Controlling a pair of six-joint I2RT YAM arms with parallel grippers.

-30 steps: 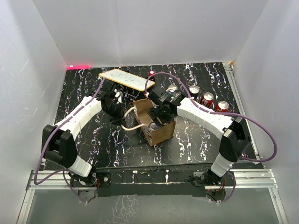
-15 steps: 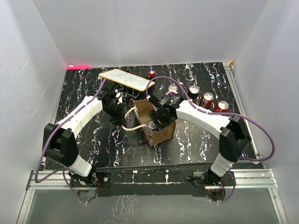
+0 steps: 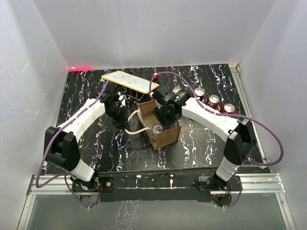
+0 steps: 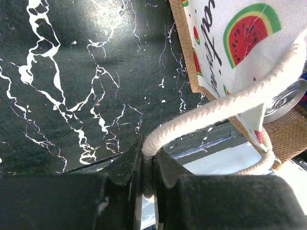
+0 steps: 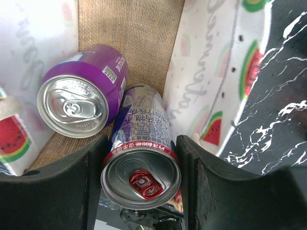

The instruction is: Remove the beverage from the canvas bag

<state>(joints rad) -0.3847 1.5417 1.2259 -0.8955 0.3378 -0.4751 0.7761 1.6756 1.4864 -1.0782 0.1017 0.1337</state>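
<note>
Cream rope handle (image 4: 216, 108) pinched tight in the left gripper (image 4: 146, 163); inside the canvas bag (image 3: 165, 136) the right gripper (image 5: 141, 143) clamps a blue can (image 5: 141, 158), beside a purple can (image 5: 81, 98).

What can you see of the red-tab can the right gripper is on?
The red-tab can is an aluminium drink can: silver lid, red pull tab lying flat, red band under the rim, blue-and-white label with small print. It sits tilted inside the canvas bag, lid toward the wrist camera. The right gripper has one black finger against each side. The purple can appears to touch it on one side; the bag's printed wall is close on the other.
</note>
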